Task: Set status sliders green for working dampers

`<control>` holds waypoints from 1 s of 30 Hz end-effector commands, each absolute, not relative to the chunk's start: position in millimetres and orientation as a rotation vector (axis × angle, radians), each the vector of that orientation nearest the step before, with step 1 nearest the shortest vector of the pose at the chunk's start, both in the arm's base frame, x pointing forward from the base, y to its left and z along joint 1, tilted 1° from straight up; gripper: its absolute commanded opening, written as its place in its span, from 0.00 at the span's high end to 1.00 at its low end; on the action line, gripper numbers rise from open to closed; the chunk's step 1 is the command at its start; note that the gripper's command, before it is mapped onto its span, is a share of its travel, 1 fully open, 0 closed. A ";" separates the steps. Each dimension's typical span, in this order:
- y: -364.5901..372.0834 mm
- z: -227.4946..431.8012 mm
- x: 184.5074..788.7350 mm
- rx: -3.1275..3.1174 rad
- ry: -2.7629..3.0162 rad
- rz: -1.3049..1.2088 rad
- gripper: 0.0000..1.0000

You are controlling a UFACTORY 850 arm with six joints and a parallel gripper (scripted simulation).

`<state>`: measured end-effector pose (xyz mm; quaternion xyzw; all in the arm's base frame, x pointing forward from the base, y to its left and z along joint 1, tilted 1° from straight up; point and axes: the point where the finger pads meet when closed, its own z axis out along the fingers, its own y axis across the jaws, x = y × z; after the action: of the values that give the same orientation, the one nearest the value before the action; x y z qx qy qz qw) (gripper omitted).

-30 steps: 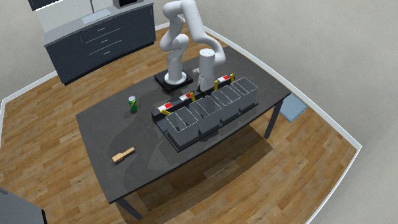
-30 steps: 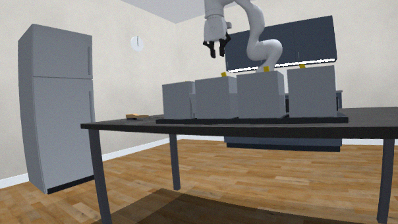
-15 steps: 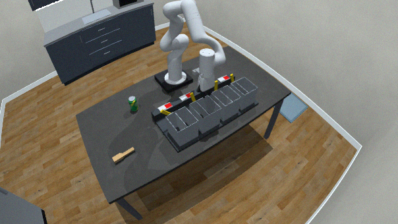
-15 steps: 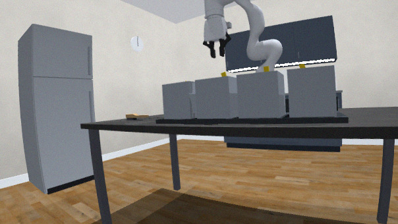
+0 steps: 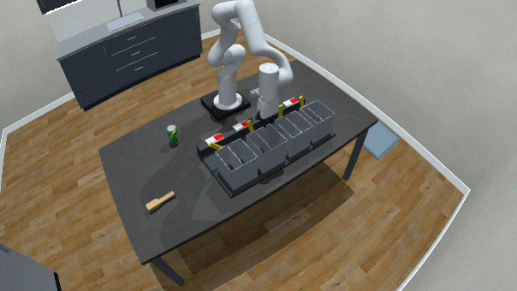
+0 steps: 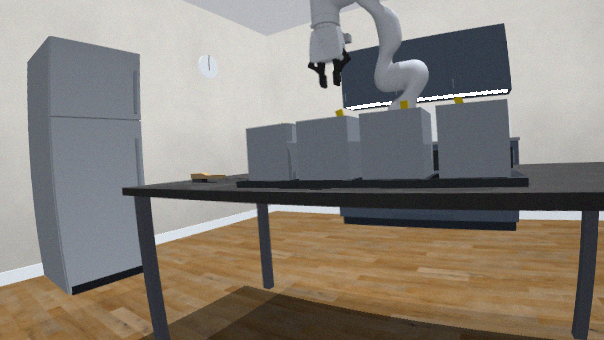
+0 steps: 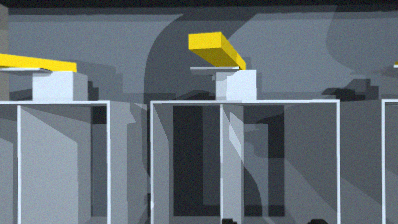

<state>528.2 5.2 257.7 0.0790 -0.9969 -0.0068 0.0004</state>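
Note:
Four grey duct dampers stand in a row on a dark base plate (image 5: pixel 274 145), seen from the front in the exterior view (image 6: pixel 395 145). Behind them lie status sliders showing red beside white covers (image 5: pixel 215 138) (image 5: pixel 240 125) (image 5: pixel 290 102); my arm hides one slider. Each damper has a yellow lever (image 5: pixel 250 125). My gripper (image 6: pixel 330 75) hangs high above the middle of the row, fingers partly open, with nothing between them. The wrist view looks down on one damper frame (image 7: pixel 245 160) with its yellow lever (image 7: pixel 215 47) turned away; a neighbour's lever (image 7: pixel 37 62) shows at left.
A green can (image 5: pixel 172 134) stands left of the row. A wooden block (image 5: pixel 160 201) lies near the table's front left and also shows in the exterior view (image 6: pixel 207 176). My arm's base (image 5: pixel 225 103) stands behind the sliders. A fridge (image 6: pixel 85 160) stands off the table.

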 end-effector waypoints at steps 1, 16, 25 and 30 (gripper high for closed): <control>5.0 258.6 528.6 0.248 -3.133 -0.023 0.61; -54.8 231.9 425.0 0.245 -3.088 -0.398 0.61; -55.6 231.5 423.3 0.245 -3.087 -0.404 0.61; -55.6 231.5 423.3 0.245 -3.087 -0.404 0.61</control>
<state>422.7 -55.2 230.7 0.0785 -0.9884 -0.1294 0.0101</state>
